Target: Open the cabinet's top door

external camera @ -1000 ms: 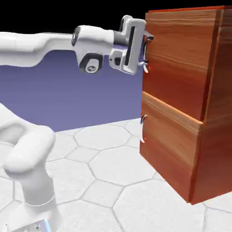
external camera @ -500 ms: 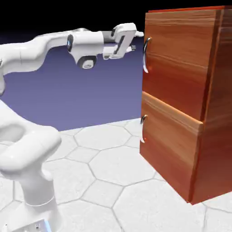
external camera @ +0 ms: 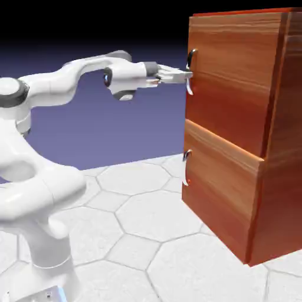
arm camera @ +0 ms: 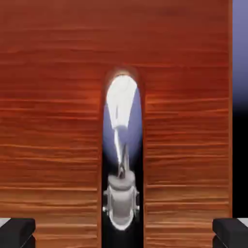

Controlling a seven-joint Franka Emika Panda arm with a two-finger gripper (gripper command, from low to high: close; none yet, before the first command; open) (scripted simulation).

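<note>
Gripper (external camera: pixel 184 75) level, fingers (arm camera: pixel 17 231) spread wide either side of the silver handle (arm camera: pixel 122 145), lined up square so a squeeze can catch it. Beyond, the top door (external camera: pixel 227 94) sits flush, upper half of the cabinet (external camera: pixel 277 177), unopened.

Cabinet (external camera: pixel 242 130): right side runs past the exterior view's edge.
Handle (arm camera: pixel 122 155): ends just above the hand view's bottom edge.
Fingertips (arm camera: pixel 17 231): only their ends show, either side of the handle.
</note>
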